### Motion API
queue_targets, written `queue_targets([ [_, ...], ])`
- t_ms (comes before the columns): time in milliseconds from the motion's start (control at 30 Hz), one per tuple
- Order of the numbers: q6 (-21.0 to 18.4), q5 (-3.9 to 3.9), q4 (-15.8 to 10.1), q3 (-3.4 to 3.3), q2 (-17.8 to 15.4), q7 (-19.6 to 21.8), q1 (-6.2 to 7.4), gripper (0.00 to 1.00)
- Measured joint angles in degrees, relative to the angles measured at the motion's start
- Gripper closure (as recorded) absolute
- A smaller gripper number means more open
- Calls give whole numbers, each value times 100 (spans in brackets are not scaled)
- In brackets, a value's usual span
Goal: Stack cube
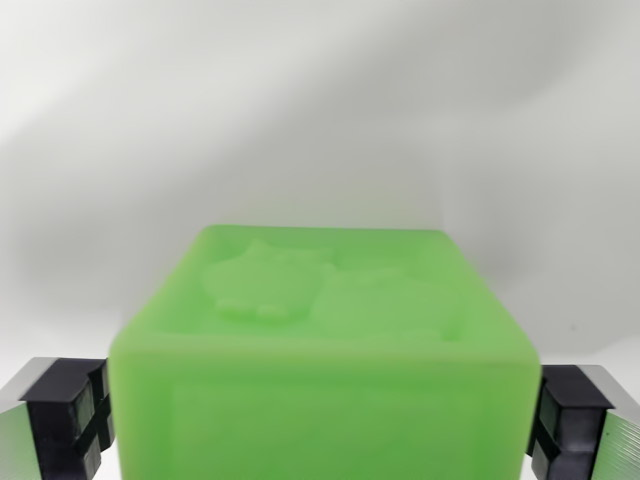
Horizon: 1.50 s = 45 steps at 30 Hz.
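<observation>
A bright green cube (pixel 325 350) fills the lower middle of the wrist view, its top face carrying a raised relief pattern. My gripper (pixel 325 425) straddles it: one black finger pad (pixel 75 415) stands beside it at the wrist view's left, the other finger pad (pixel 565 420) at the wrist view's right. The jaws stand open beside both side faces. The cube's underside is out of view. No second cube shows in this view.
Behind the cube lies a plain white surface (pixel 320 120) with soft grey shadows. No other objects or edges are visible.
</observation>
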Motion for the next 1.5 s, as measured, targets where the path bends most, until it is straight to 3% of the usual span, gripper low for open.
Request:
queue_targets([
  [1500, -53, 0, -28, -2, -114, 0, 2, 100],
])
